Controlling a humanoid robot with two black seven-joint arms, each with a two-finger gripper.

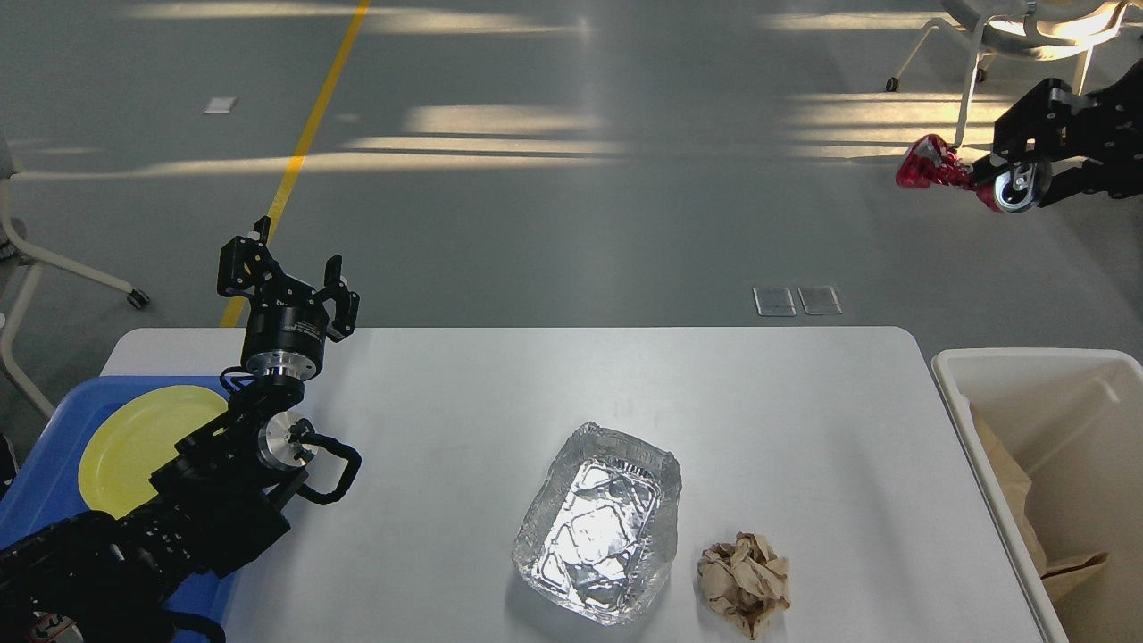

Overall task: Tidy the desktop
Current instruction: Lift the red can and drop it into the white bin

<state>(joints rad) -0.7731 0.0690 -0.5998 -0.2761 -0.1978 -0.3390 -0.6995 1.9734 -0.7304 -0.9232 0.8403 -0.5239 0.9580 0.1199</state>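
Closest to me on the wide white table [446, 393] lie a crumpled brown paper ball [745, 582] and a shiny foil tray [596, 522]. My left jaws [287, 271] hang open and empty over the table's far left corner. Far off on the right, my right jaws [978, 175] pinch a crushed red can [931, 166]. I think I should bring it over the white plastic bin [951, 393] before letting go.

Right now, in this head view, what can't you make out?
- Bin: right and lower edges cut it off, so most of its contents are unseen beyond some brown paper.
- Plate: lower right part hidden by the left arm.
- Tray: partly under the left arm, cut off by the left edge.
- Red can in the right tool: too crumpled to read.
- Right arm: cut off by the right edge.
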